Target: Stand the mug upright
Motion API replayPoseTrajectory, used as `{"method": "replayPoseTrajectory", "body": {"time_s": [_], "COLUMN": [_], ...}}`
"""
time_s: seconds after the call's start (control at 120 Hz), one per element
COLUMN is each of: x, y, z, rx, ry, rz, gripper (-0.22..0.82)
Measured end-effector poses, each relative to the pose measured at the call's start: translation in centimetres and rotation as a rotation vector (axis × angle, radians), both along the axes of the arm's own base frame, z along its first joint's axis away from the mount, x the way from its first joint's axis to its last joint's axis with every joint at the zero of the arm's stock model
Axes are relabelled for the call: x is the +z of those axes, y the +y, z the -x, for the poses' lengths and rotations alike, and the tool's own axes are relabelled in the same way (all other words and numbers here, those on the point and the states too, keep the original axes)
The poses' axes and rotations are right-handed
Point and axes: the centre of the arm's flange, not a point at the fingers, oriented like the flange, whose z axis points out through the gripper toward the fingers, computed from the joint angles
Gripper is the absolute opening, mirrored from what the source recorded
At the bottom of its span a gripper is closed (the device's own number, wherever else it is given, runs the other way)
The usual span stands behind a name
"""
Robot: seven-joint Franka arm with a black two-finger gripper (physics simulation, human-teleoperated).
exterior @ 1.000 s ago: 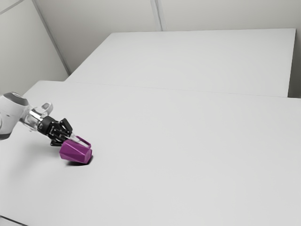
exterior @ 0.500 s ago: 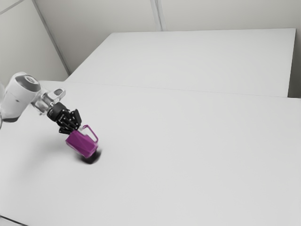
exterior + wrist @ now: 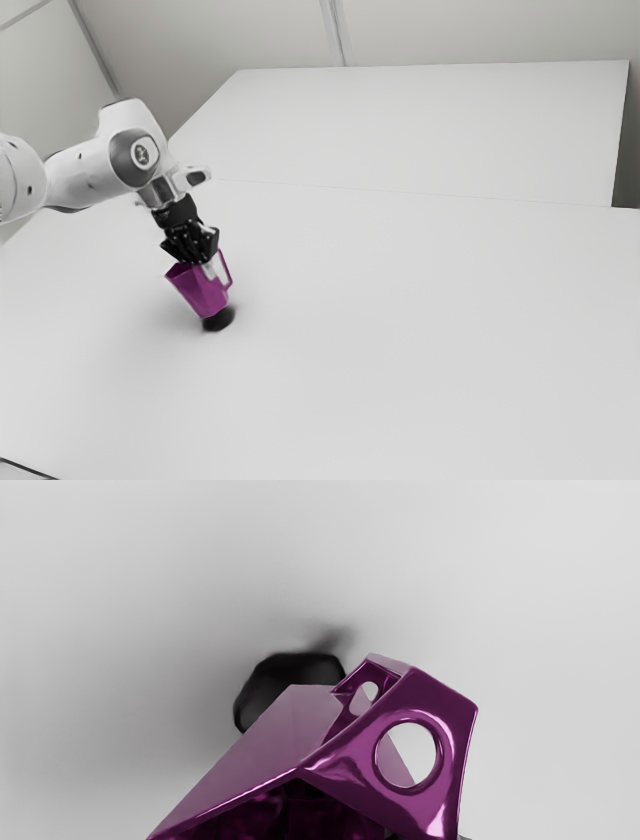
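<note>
Righting step in hand: the end effector [image 3: 204, 266] grips the mug [image 3: 203, 292] beside its handle [image 3: 440, 695], tilted, apparently just above the surface [image 3: 400, 330], at the exterior view's left. Next: level the base, lower, then release.

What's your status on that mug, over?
Gripper shut on mug. Mug tilted, not yet upright: mouth up toward exterior view's left, base down. Beneath it, dark shadow on white table. Over.

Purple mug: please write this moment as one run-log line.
purple mug: tilted, mouth upward | gripper: shut on mug near handle | upright: not yet
</note>
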Motion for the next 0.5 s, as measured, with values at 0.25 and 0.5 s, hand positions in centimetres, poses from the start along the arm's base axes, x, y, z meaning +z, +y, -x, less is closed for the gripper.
{"method": "replayPoseTrajectory", "body": {"time_s": [0.25,0.5], "x": [-0.5,-2.0], "y": [-2.6,-3.3], "z": [-0.9,-1.3], "rx": [0.055,0.14], "ry": [-0.042,-0.027], "rz": [-0.083,-0.106], "gripper": [-0.18,-0.18]}}
